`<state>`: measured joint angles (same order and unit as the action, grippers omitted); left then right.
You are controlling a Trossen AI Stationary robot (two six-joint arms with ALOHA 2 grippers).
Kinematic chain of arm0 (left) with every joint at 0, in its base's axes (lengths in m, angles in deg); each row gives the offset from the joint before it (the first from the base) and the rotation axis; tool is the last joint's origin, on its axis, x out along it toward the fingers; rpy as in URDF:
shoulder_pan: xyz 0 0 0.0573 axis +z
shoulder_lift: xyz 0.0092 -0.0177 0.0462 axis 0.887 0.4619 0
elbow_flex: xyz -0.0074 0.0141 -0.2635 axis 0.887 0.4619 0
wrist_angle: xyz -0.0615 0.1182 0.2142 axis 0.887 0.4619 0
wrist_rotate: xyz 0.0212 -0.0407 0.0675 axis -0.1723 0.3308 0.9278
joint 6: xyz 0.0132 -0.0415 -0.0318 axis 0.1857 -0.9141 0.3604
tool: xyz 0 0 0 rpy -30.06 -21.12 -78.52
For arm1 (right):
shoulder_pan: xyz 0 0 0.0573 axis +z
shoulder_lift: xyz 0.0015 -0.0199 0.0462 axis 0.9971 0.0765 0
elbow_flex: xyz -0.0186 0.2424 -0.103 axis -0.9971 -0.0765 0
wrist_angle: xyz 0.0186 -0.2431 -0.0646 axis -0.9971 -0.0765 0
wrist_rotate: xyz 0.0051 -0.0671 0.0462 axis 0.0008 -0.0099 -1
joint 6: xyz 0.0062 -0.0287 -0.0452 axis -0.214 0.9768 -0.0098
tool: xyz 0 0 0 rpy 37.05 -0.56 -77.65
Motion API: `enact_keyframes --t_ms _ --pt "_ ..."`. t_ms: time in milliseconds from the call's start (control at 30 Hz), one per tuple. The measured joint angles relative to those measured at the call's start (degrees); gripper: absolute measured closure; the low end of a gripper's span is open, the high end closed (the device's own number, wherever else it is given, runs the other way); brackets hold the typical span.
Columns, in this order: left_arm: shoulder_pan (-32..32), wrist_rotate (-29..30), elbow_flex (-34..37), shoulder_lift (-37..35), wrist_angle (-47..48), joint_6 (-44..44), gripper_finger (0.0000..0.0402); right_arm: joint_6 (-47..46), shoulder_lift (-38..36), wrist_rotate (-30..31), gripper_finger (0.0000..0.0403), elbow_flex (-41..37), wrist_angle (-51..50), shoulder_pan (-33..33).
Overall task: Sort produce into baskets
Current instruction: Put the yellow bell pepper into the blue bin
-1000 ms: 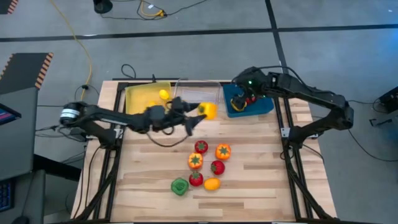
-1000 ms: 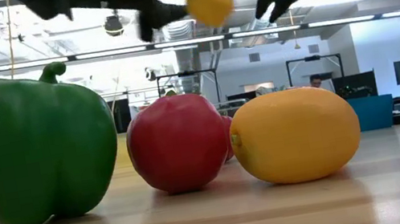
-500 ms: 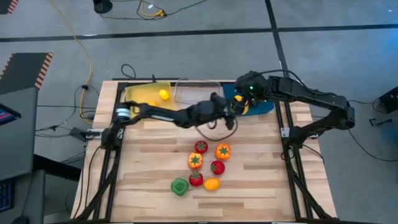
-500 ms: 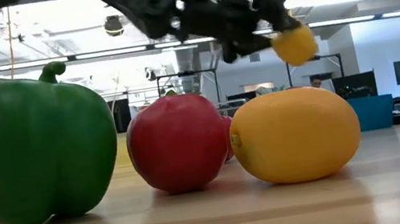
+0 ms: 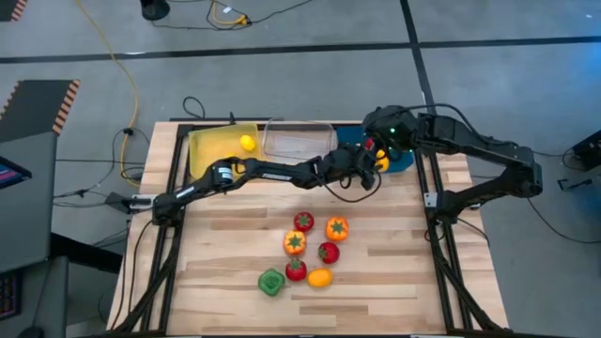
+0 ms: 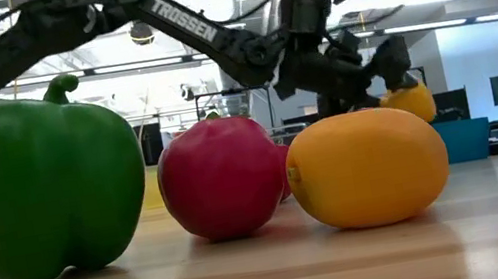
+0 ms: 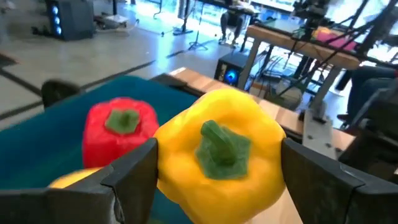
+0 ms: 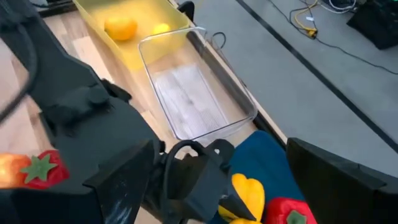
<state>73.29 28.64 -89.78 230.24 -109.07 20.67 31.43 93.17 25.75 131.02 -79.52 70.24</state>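
My left gripper (image 5: 372, 165) reaches across the table to the blue basket (image 5: 402, 158) at the far right and is shut on a yellow pepper (image 7: 217, 149), which also shows in the low view (image 6: 411, 100). A red pepper (image 7: 118, 127) lies in the blue basket beside it. My right gripper (image 8: 219, 147) hangs open and empty high above the same basket. The yellow basket (image 5: 218, 146) holds lemons (image 8: 120, 27), and the clear basket (image 5: 299, 141) stands between the two. The other produce (image 5: 310, 249) lies mid-table. My left gripper pinches the yellow pepper's two opposite sides (image 7: 166, 163) between its fingers (image 7: 134, 174), coming from the table's left. The green stem (image 7: 219, 138) faces back toward the wrist. The pepper hangs over the blue basket's floor; whether it touches it I cannot tell.
Mid-table lie red berries (image 5: 303, 222), orange peppers (image 5: 336, 227), an orange-yellow lemon (image 5: 320, 277) and a green pepper (image 5: 271, 281). In the low view the green pepper (image 6: 39, 185), a red fruit (image 6: 220, 177) and the lemon (image 6: 367, 166) stand close in front.
My left gripper has carried the yellow pepper toward the table's right edge, from beside the clear basket to over the blue basket, and has come down lower. It has stayed shut on the pepper.
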Motion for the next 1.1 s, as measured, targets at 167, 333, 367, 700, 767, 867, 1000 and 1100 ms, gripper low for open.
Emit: enact_keyframes --t_ms 167,333,367,700,767,867,1000,1100 --pt "0.33 0.06 -0.29 0.11 1.69 -2.42 0.0115 0.11 -0.58 0.0 0.001 0.0 -0.12 0.0" --pt "0.32 2.02 -0.29 0.11 1.54 -2.5 0.0115 0.11 -0.65 0.02 0.001 0.0 -0.02 -0.02" --pt "0.32 2.9 -0.29 0.11 1.82 -3.24 0.0115 0.11 -0.62 0.02 0.001 0.0 -0.08 -0.02" --pt "0.4 2.28 -0.25 0.11 2.47 -4.81 0.0098 0.13 -0.62 0.07 0.001 0.0 -0.13 -0.02" --pt "0.4 1.44 -0.25 0.11 2.36 -4.83 0.0086 0.13 -0.62 0.07 0.001 0.0 -0.13 -0.02" --pt "0.45 0.35 -0.24 0.11 2.39 -4.71 0.0065 0.13 -0.62 0.09 0.001 0.0 -0.13 -0.02" --pt "0.45 0.08 -0.23 0.09 2.4 -4.7 0.0038 0.13 -0.62 0.11 0.001 0.0 -0.15 -0.02" --pt "0.46 0.08 -0.23 0.09 2.4 -4.2 0.0024 0.13 -0.62 0.11 0.001 0.0 -0.22 -0.02"
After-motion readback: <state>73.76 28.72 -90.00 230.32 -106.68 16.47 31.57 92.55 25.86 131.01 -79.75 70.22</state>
